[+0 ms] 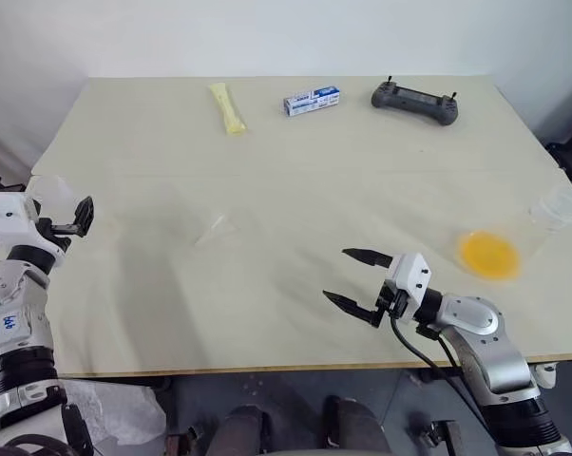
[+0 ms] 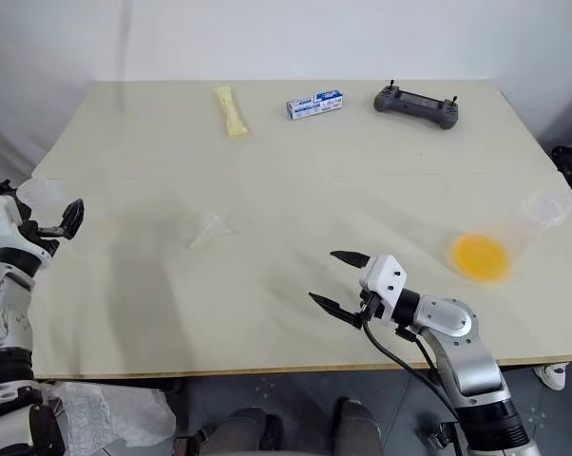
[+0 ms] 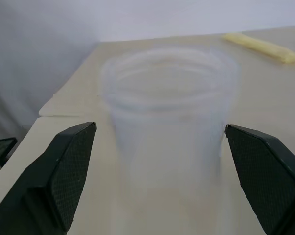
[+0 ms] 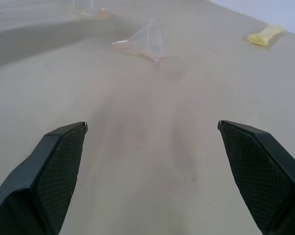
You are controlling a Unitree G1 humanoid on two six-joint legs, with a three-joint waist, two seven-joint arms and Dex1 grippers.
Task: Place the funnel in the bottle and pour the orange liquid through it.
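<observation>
Together we count one funnel (image 1: 215,229), one bottle (image 3: 169,132) between our wide left tool's (image 3: 162,171) fingers, right tool (image 1: 357,278) wide, empty.

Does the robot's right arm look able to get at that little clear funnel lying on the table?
Probably yes. The funnel lies on its side on bare table, and the right gripper hovers open, pointing roughly toward it with nothing between them. It must reach farther across to get there.

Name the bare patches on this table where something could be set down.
Widest bare stretch: between the funnel and the orange liquid, below the boxed tube. Also bare: the near-left area. Crowded: the far edge, with yellow packet and controller.
</observation>
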